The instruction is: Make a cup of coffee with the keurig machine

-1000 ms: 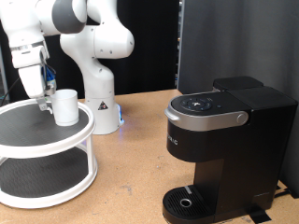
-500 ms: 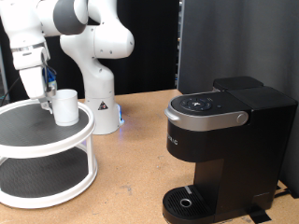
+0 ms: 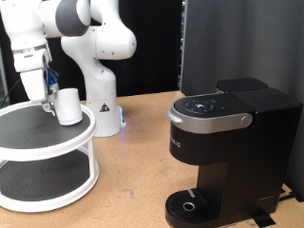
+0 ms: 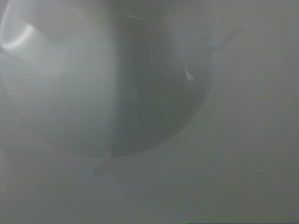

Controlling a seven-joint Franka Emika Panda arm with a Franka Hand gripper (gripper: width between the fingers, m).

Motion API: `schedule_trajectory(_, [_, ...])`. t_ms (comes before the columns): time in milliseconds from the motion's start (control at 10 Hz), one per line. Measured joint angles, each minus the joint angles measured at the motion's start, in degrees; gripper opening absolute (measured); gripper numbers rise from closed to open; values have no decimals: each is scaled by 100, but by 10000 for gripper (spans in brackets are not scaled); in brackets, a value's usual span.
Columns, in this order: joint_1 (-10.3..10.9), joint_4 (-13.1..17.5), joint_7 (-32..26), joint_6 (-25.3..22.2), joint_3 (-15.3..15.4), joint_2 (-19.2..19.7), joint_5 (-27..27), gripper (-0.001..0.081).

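Observation:
The white cup (image 3: 69, 106) is on the top tier of a white two-tier round rack (image 3: 28, 144) at the exterior view's left, tilted slightly. My gripper (image 3: 47, 100) is at the cup's left side, shut on it where its handle is. The wrist view is a blurred white close-up; the cup's round form (image 4: 103, 75) fills most of it. The black keurig machine (image 3: 228, 142) stands at the exterior view's right with its lid down. Its round drip tray (image 3: 190, 204) is bare.
The arm's white base (image 3: 103, 104) stands behind the rack. A black panel (image 3: 204, 43) rises behind the machine. Brown tabletop (image 3: 133, 180) lies between the rack and the machine.
The cup has tipped a little as the gripper closed on it. The keurig machine has not moved.

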Motion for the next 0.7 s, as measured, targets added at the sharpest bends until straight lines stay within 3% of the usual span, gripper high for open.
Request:
schedule_trajectory(300, [33, 139, 66, -259, 86, -26, 194, 72])
schedule_trajectory(700, [98, 514, 595, -1208, 518, -345, 507, 72])
